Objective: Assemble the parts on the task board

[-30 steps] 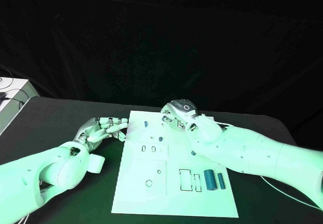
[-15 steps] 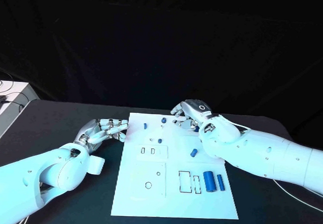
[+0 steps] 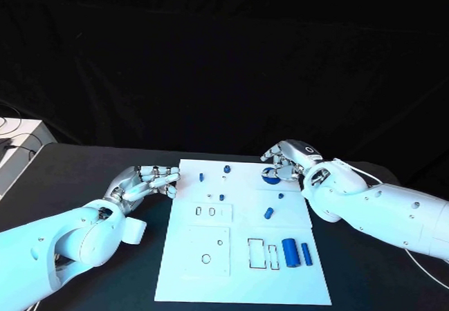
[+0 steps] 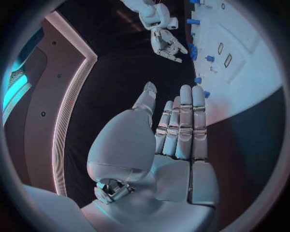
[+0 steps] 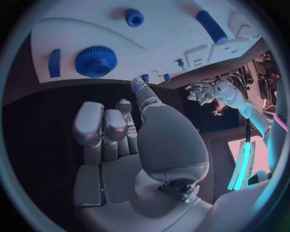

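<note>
a: near end of the task board [image 3: 180, 278] first. two blue cylinders [image 3: 297, 253] lie side by side toward its right edge, beside two narrow rectangular slots [image 3: 263, 254]. those are loose, not seated.

b: mid board?

a: a short blue peg [image 3: 269, 213] lying tilted, a pair of small slots [image 3: 206, 211] to its left, small blue studs further up.

b: the hands?

a: left hand [image 3: 144, 182] hovers off the board's left edge above the black table [image 3: 74, 170], fingers straight and together, palm bare, holding nothing. right hand [image 3: 289, 160] is at the far right corner of the board, fingers curled loosely, nothing between them in the wrist view. the blue gear [image 5: 95, 61] sits on the board just ahead of those fingertips, a small blue block [image 5: 54, 63] beside it.

b: so the step in hand?

a: my judgement: the gear looks just set down or about to be taken; can't tell which, nor whether it's seated on a post. to do it well, come at it from above, fingers round the rim, keep it level so the bore doesn't bind.

b: room to move?

a: the gear is close to the board's far edge, so a sideways nudge could push it off onto the table. open table lies right of and beyond the board. the left hand is well apart, no crossing risk.
</note>
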You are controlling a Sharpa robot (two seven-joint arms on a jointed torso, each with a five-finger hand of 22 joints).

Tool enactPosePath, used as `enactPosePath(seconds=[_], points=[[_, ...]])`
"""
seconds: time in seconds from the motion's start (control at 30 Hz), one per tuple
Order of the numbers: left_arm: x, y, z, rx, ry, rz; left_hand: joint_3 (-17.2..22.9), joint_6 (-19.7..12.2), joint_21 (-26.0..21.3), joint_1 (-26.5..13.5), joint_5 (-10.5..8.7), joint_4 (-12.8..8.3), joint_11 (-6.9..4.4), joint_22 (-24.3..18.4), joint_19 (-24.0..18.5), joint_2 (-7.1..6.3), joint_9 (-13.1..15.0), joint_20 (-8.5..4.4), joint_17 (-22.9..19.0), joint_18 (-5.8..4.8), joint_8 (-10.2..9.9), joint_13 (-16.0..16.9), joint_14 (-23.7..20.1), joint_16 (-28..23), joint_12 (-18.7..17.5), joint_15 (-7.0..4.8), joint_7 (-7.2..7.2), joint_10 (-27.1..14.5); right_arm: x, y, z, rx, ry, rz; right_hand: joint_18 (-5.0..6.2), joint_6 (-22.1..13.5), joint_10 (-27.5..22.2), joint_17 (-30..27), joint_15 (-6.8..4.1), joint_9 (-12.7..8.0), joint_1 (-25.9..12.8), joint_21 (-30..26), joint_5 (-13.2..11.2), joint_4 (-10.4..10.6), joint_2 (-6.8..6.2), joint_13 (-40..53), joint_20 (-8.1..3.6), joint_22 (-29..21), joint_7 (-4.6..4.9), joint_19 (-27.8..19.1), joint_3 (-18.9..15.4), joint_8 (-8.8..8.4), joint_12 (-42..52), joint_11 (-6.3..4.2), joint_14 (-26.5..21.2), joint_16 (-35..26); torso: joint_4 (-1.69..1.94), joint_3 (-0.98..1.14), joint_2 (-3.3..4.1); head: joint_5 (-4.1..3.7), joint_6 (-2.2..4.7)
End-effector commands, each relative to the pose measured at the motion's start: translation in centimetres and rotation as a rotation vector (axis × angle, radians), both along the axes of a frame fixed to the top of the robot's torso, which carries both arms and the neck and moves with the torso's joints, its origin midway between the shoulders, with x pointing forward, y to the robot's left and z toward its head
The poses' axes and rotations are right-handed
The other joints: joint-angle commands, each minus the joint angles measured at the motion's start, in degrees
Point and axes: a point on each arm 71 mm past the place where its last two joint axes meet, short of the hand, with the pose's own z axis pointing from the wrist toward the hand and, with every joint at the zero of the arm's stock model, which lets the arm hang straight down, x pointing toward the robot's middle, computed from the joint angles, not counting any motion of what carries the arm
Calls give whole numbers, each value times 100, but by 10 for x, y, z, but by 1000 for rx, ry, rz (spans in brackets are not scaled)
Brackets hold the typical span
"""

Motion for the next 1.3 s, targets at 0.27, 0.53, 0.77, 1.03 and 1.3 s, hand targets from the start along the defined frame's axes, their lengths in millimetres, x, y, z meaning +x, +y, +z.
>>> enactPosePath(seconds=[0.27,0.53,0.77,1.03,1.3], points=[[-1,-2,13,-15,-45,-23,-19,-26,-11,-26,-2,-13,-2,-14,-7,-4,6,-26,-17,10,-13,5,-20,3,-31,-7,-24,33,5,-23,-9,-41,130,-47,-67,-86,218,402,69,4,-81,369,18,106,-112,523,70,813,32,361,43,-10,440,33,31,196,-4,35,-27,-73,-1],[-2,-7,22,-26,-68,-42,-16,-36,-10,-23,-1,-20,0,-23,11,-5,6,-29,-21,16,-14,5,-6,15,-30,-9,-27,12,10,-31,-12,-64,143,-75,-67,-198,271,638,103,16,-82,576,15,208,-188,749,106,840,61,346,60,2,712,67,44,304,7,25,-22,-165,-25],[-2,-8,23,-27,-70,-46,-16,-38,-9,-29,-2,-22,1,-36,27,-10,6,-29,-25,20,-13,6,2,28,-29,-11,-27,2,14,-28,-13,-63,144,-78,-70,-200,321,718,107,23,-85,658,31,233,-197,819,111,853,63,345,68,-6,827,71,56,337,26,15,-29,-183,-38],[-1,-9,23,-28,-68,-46,-16,-38,-9,-29,-2,-22,1,-36,27,-10,6,-29,-25,20,-13,6,2,28,-29,-11,-27,2,20,-20,-17,-61,164,-74,-72,-220,347,801,116,22,-125,724,98,266,-191,900,122,863,70,342,77,-10,951,80,62,378,27,12,-31,-187,-58],[-1,-7,23,-24,-66,-41,-16,-39,-5,-34,-1,-19,4,-47,37,-12,6,-29,-26,24,-14,5,3,42,-31,-11,-25,-8,23,-23,-20,-67,198,-89,-79,-222,353,869,119,18,-233,792,357,300,-177,921,126,876,69,344,67,-8,987,81,68,419,12,12,-31,-194,-73]])
